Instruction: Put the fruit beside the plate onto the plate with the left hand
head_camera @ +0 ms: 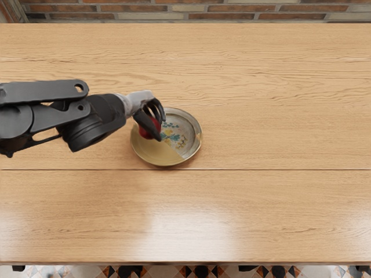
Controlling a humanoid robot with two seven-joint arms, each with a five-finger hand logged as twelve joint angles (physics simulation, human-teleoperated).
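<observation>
A round plate (184,145) with a gold rim and a patterned centre lies on the wooden table near the middle. My left arm comes in from the left edge. Its hand (151,120) hangs over the plate's left part with dark fingers (155,110) curled around a small red fruit (148,130). The fruit shows only partly between the fingers. It is over the plate's left inner edge; I cannot tell whether it touches the plate. The right arm does not show.
The wooden table (261,191) stretches wide around the plate. A brick wall (185,8) runs behind its far edge. A tiled floor (174,271) shows below the near edge.
</observation>
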